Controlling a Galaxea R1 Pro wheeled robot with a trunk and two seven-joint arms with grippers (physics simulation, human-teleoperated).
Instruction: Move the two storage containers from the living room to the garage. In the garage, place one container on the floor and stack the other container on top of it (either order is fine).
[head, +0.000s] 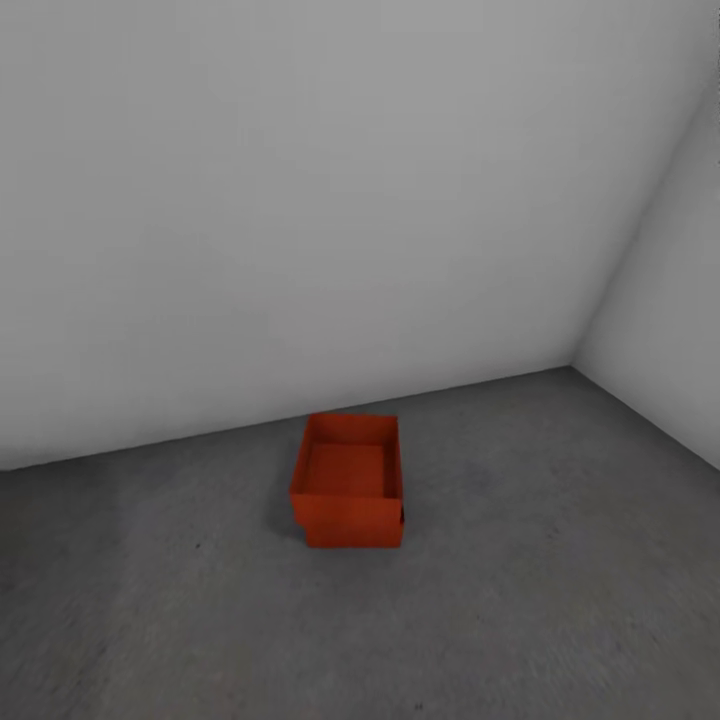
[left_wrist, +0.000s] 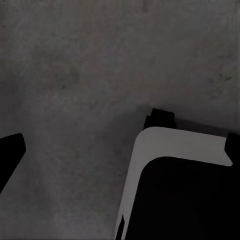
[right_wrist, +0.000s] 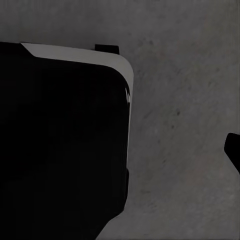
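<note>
Sitting stacked, one orange bin rests on the other bin on the grey floor near the wall; whether either gripper is wide or narrow cannot be told.

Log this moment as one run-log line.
place: garage corner | bins: two orange, stacked on concrete floor near wall | arms: away from bins

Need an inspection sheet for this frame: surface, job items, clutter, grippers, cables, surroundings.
Surface: grey concrete floor, rough and mottled.
Job's things: two orange-red containers, the upper container resting on the lower container, slightly offset, near the wall; both open-topped, the upper one holding nothing.
Clutter: nothing seen.
Grippers: nothing seen in the head view; wrist views show floor and dark robot parts, gripper state cannot be told.
Cables: nothing seen.
Surroundings: plain pale grey walls meeting at a corner on the right.
</note>
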